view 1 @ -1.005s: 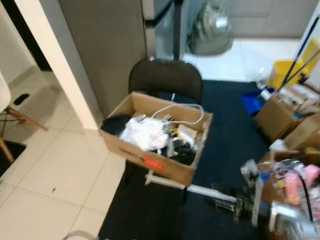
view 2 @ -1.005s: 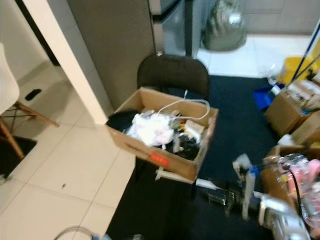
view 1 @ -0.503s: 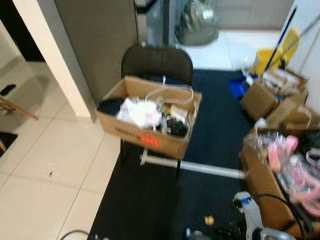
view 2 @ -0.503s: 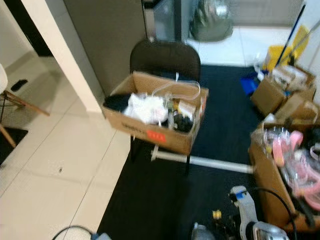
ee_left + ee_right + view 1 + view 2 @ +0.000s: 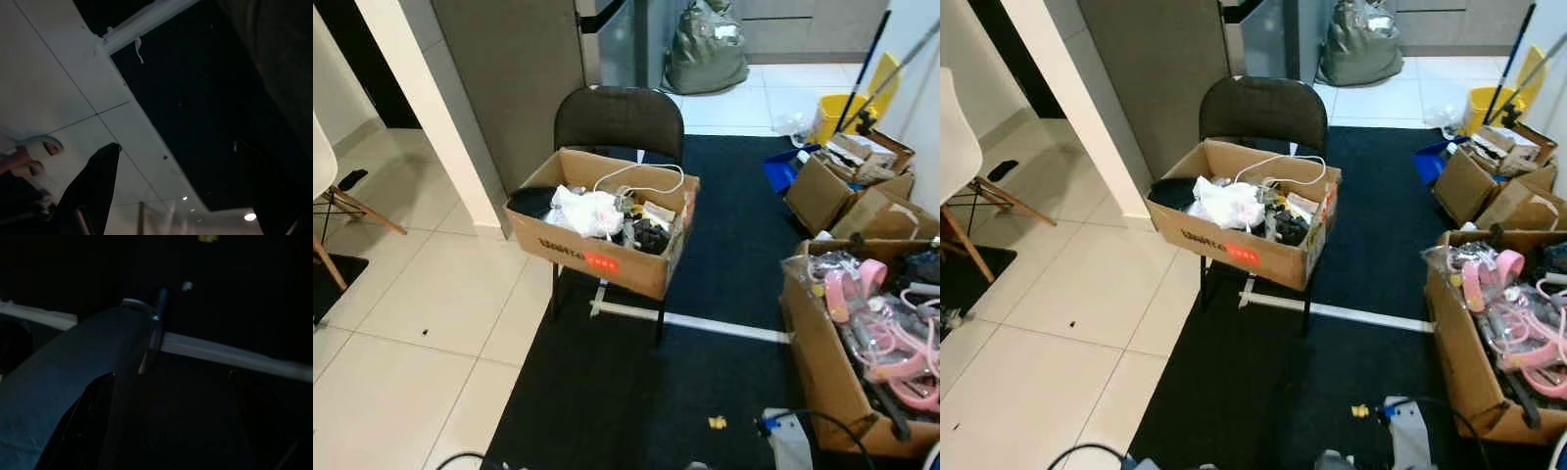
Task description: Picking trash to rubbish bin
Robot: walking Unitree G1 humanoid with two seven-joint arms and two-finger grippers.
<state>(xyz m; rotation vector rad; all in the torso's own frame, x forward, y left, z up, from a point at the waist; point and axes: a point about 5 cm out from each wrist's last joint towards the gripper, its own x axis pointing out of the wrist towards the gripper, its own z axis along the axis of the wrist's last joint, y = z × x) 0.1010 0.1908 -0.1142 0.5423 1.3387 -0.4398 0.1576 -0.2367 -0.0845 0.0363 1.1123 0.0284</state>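
At frame centre, a cardboard box on a black chair holds white trash and a cable. At right, another box holds pink items. The left pincer and right pincer both gape empty.

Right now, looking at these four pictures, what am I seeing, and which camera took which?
The two bright pictures come from a walking robot's head, its two eyes looking down at one room. A black chair carries an open box of odds and ends. It stands on a dark rug beside pale tiles. More boxes line the right side, one with pink things. A small yellow scrap lies on the rug, possibly the trash to pick up. The two dark pictures come from cameras on the wrists, looking along each gripper's black fingers. The left gripper and right gripper both hang open over the floor, holding nothing.
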